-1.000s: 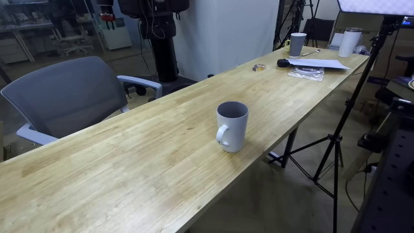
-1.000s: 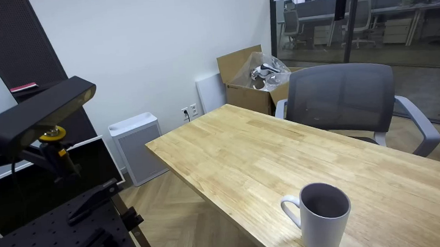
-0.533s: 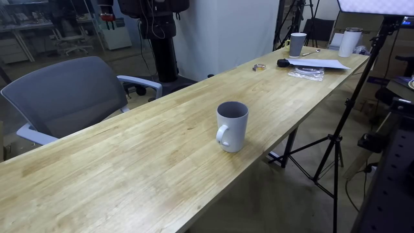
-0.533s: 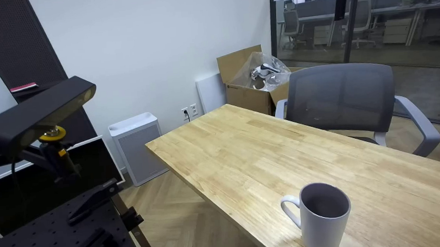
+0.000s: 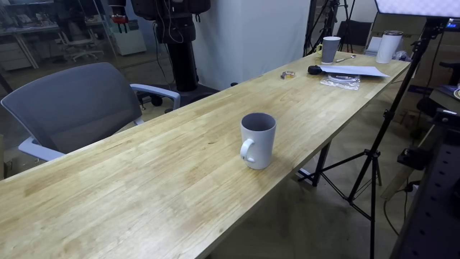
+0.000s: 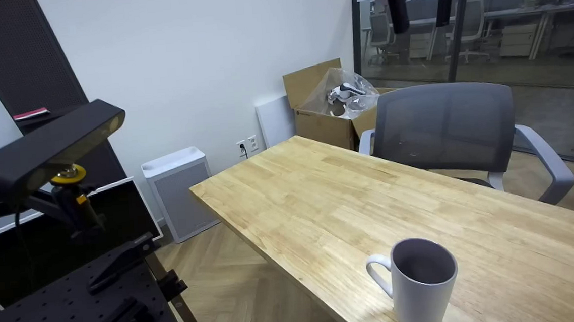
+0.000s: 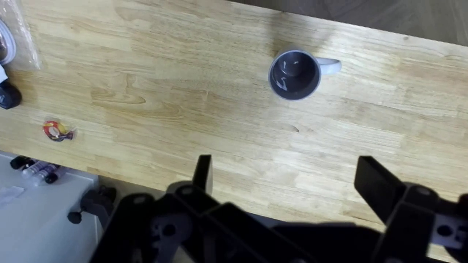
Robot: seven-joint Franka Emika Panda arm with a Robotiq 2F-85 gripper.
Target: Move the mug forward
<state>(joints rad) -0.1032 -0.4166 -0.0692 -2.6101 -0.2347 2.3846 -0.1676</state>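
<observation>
The white mug (image 5: 260, 149) with a dark grey inside stands upright on the wooden table near its long edge, in both exterior views (image 6: 423, 303). In the wrist view the mug (image 7: 294, 75) is seen from above, its handle pointing right. My gripper (image 7: 285, 160) is open and empty, its fingers wide apart. In the wrist view the mug lies beyond the fingertips, towards the top of the picture. In an exterior view the gripper fingers (image 6: 473, 9) show at the top edge, well above the table and the mug.
The wooden table (image 5: 161, 180) carries a small tape roll (image 5: 287, 75), a plastic bag with a cable (image 5: 341, 81), papers (image 5: 354, 70), a grey-white cup (image 5: 330, 50) and a tumbler (image 5: 389, 46) at its far end. A grey chair (image 6: 446, 124) stands along one side.
In an exterior view my gripper has come lower: earlier only one fingertip showed at the top edge, now both fingers show. The mug has not moved.
</observation>
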